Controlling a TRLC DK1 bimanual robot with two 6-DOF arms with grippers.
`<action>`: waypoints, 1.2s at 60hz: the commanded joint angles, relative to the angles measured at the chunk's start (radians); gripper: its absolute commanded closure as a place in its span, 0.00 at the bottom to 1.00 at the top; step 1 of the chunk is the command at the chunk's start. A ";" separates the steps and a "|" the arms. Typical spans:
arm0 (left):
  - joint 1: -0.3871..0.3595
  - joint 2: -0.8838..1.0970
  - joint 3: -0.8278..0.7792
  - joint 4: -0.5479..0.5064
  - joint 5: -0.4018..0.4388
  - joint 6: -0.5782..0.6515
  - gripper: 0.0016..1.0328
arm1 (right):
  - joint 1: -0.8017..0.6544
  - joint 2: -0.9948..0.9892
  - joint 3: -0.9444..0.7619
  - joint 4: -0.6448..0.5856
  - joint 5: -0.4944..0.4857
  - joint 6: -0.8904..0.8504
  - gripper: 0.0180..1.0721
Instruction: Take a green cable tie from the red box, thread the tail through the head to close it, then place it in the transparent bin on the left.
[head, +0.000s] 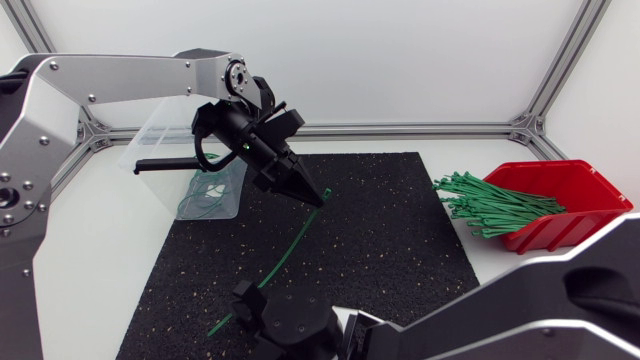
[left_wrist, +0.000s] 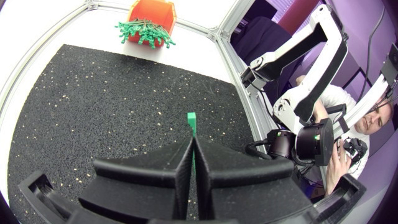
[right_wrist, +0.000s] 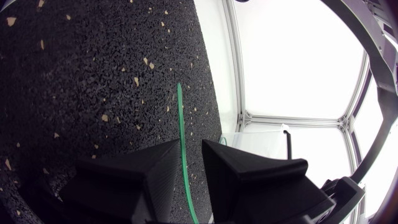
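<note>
- Threading step, by the look of it: left gripper (head: 318, 196) clamped tight on green cable tie (head: 285, 255), head poking just past its tips.
- Right gripper (right_wrist: 189, 147) parted, tail lying loose between, unpinched.
- Next: pinch tail, curl toward head; fine aim needed.
- Open black mat (head: 385, 235) under both grippers; transparent bin (head: 150, 135) near, behind left gripper; red box (head: 580, 190) well apart.

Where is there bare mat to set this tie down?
Free: the right half of the black mat, between the held cable tie and the spare ties spilling from the red box. Crowded: the mat's left side, where the left gripper, right gripper and transparent bin cluster.
</note>
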 joint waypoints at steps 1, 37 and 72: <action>-0.009 0.025 0.013 -0.016 0.011 -0.012 0.97 | -0.021 0.078 -0.009 0.004 0.030 -0.049 0.77; -0.022 0.021 -0.001 -0.016 0.011 -0.020 0.97 | -0.015 0.076 -0.024 0.045 0.077 -0.031 0.82; -0.020 0.018 -0.008 -0.016 0.011 -0.021 0.97 | -0.008 0.098 0.012 0.054 0.097 -0.028 0.95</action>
